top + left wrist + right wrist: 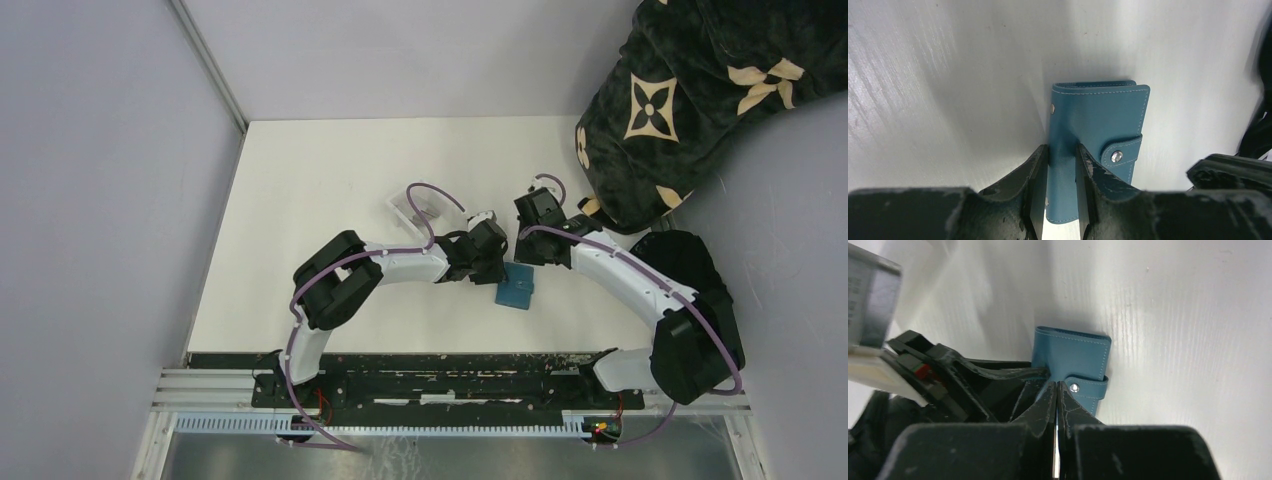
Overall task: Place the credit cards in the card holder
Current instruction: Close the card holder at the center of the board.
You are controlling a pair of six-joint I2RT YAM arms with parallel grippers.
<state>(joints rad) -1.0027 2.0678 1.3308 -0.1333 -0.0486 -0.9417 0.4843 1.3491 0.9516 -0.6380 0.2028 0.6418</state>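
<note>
The snapped-shut teal-blue folding card holder point(1098, 115), mid-frame, is pinched by the left gripper point(1063, 150); the right gripper point(1056, 385) is pressed together; card insertion is judged unstarted.

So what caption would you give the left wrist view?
Left arm's jaws straddle one edge of the snapped-shut teal card holder.

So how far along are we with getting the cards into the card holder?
Nothing looks finished. The teal card holder lies shut on the table, its snap tab fastened, and no card can be made out in any view. In hand: the left tool grips the holder's edge while the shut right tool is still moving above the table, short of the tab. Left: unsnap it, open it, then fetch and slot in the cards.
</note>
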